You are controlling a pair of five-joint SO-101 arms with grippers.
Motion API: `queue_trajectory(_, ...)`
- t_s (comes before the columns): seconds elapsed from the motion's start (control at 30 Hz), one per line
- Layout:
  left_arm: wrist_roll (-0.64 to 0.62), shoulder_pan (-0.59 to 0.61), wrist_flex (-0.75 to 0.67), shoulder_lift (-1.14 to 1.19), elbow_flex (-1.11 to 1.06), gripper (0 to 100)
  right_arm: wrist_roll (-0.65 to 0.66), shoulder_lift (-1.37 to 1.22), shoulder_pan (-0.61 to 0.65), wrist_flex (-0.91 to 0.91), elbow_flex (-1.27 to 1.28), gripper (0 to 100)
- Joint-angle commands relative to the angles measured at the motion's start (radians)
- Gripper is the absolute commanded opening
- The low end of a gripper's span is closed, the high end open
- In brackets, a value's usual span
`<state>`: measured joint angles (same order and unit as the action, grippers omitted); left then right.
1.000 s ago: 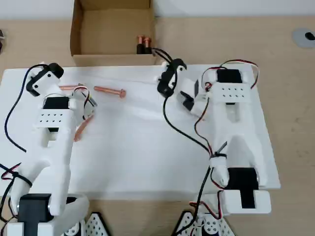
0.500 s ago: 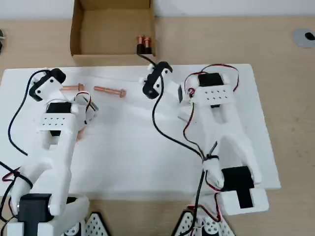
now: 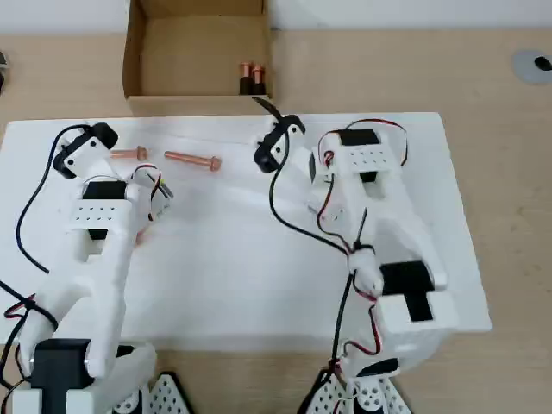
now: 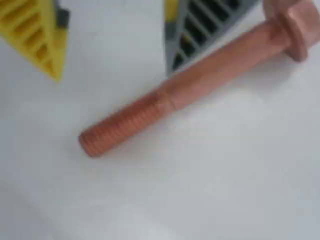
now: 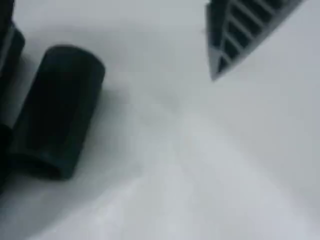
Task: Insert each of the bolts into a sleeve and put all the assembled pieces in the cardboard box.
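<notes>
the left tool (image 4: 112, 70) gapes wide over a copper bolt (image 4: 190, 85) lying flat on the white bench (image 4: 225, 190). the right tool (image 5: 165, 65) hangs open near a black sleeve (image 5: 55, 112) lying on its side. two assembled pieces (image 3: 252, 78) sit in the cardboard box (image 3: 134, 60).

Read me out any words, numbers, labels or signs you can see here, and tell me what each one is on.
There is no text to read in these pictures.
The cardboard box, the copper bolt and the black sleeve bear no print or marking that I can make out.
</notes>
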<state>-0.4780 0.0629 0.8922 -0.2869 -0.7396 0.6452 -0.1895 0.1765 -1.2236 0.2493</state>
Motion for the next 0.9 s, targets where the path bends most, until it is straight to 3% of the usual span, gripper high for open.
queue_trajectory(0.0,0.008,-0.012,-0.017,-0.004,0.006,15,-0.009,-0.019,-0.03,0.005,-0.093,31.4)
queue_trajectory(0.47,0.008,-0.012,-0.017,-0.004,0.006,15,-0.002,-0.182,-0.065,-0.1,-0.363,31.4)
queue_trajectory(0.87,0.009,-0.012,-0.017,-0.004,0.006,15,-0.003,-0.294,-0.054,-0.132,-0.374,31.1)
